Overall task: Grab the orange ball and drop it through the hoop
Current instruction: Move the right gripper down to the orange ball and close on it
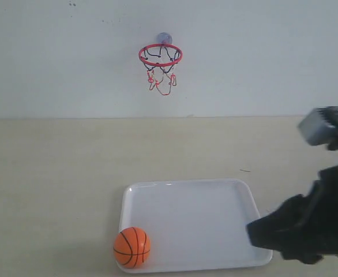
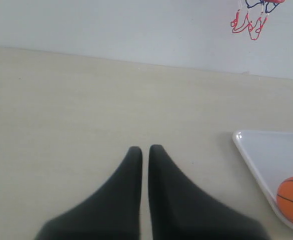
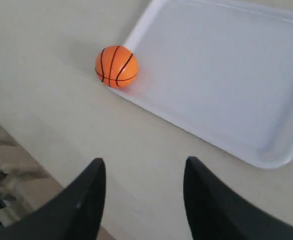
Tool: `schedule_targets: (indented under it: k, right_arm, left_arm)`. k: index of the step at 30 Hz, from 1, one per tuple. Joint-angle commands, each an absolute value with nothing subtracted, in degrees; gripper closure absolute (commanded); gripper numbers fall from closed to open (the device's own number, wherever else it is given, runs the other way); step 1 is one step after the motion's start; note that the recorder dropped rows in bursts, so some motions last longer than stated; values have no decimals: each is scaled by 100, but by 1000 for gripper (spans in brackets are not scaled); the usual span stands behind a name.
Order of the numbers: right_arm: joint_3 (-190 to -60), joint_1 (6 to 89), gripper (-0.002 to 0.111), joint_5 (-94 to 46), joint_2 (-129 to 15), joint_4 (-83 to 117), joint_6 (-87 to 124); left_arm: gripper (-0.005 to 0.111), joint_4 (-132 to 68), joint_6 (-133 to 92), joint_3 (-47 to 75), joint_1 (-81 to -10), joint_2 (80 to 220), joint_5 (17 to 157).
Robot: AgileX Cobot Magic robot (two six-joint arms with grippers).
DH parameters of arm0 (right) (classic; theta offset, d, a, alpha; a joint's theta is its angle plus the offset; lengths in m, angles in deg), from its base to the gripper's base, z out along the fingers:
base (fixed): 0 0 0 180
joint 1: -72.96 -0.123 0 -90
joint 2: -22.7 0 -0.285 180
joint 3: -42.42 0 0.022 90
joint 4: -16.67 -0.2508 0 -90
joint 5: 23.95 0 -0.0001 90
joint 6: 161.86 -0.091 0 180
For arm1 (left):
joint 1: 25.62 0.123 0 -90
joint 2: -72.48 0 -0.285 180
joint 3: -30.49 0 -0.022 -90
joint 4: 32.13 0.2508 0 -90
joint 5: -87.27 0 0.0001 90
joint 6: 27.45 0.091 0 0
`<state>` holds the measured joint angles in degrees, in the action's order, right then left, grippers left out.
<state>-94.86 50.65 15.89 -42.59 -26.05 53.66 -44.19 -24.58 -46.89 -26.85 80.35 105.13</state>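
Note:
The orange ball [image 1: 132, 247] [image 3: 116, 66] [image 2: 292, 199] rests in the near left corner of a white tray [image 1: 215, 202] on the table. On the back wall hangs the hoop [image 1: 160, 56], its red ring level, its net [image 2: 250, 22] dangling. My right gripper [image 3: 144, 165] is open with nothing between its fingers; it hovers over the table by the tray's near right corner [image 1: 255, 231], a tray-width from the ball. My left gripper [image 2: 145, 149] is shut and empty, low over bare table left of the tray; the exterior view does not show it.
The white tray [image 3: 226, 75] holds nothing but the ball. The right arm's dark body [image 1: 313, 225] covers part of the tray's right edge. Beige tabletop [image 1: 53, 173] stretches left and behind the tray to the white wall. The table's edge [image 3: 16, 165] lies near the right gripper.

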Motion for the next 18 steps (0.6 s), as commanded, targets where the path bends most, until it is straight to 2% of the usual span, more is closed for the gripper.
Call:
schedule_targets:
  k: [1,6,8,10,12,18]
  right_arm:
    - [-10139,3967,61,703,-5482,-2608,5563]
    - [-10926,3120,61,-41,-6831,-2585,5456]
    - [-11261,2952,54,-50,-7295,-2498,5426]
    - [-11536,2847,40,-38,-7744,-2483,5320]
    - [-11741,2824,32,-43,-8097,-2495,5222]
    - [-12122,2761,32,-87,-8949,-2603,5171]
  left_arm:
    - [103,-4430,-2472,-4673,-2681,8026,10440]
    - [103,-4430,-2472,-4673,-2681,8026,10440]
    - [103,-4430,-2472,-4673,-2681,8026,10440]
    - [103,-4430,-2472,-4673,-2681,8026,10440]
    - [103,-4430,-2472,-4673,-2681,8026,10440]
    - [103,-4430,-2472,-4673,-2681,8026,10440]
